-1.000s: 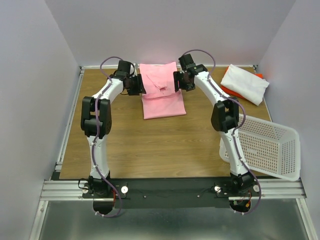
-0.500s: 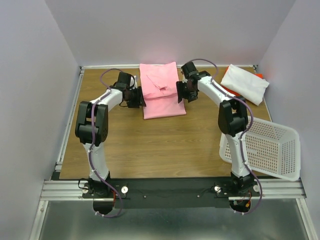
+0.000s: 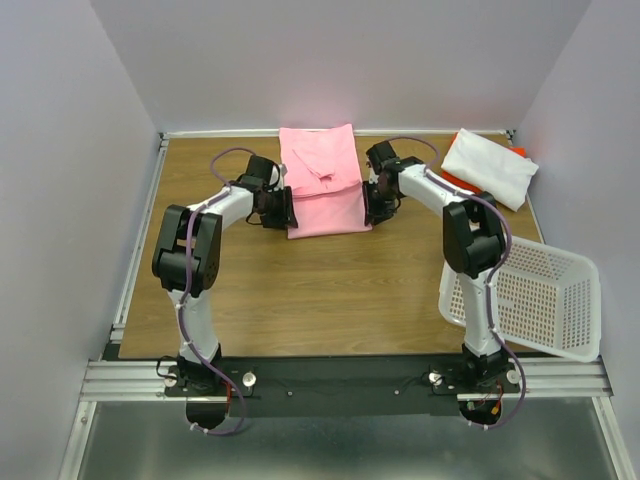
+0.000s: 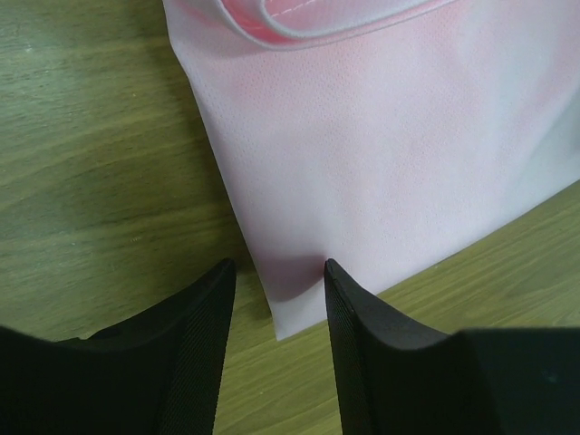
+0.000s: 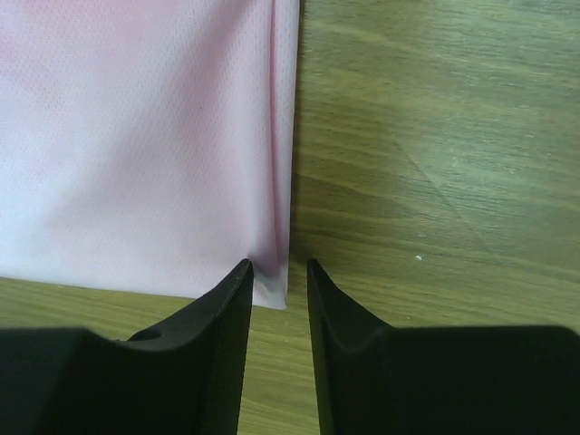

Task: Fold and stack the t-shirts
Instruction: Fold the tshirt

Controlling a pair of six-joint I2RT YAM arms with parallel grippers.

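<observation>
Partly folded light pink cloth t-shirt, upper centre: my half-open left fingers and narrower, unclosed right fingers straddle its corners; stacking remains.

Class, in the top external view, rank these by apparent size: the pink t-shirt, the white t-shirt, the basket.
1. basket, though it sits nearest the camera
2. pink t-shirt
3. white t-shirt

Pale pink t-shirt, finely dimpled weave; table brown wood grain. White t-shirt, and a sliver of orange-red t-shirt. Basket white, dotted with holes.
</observation>
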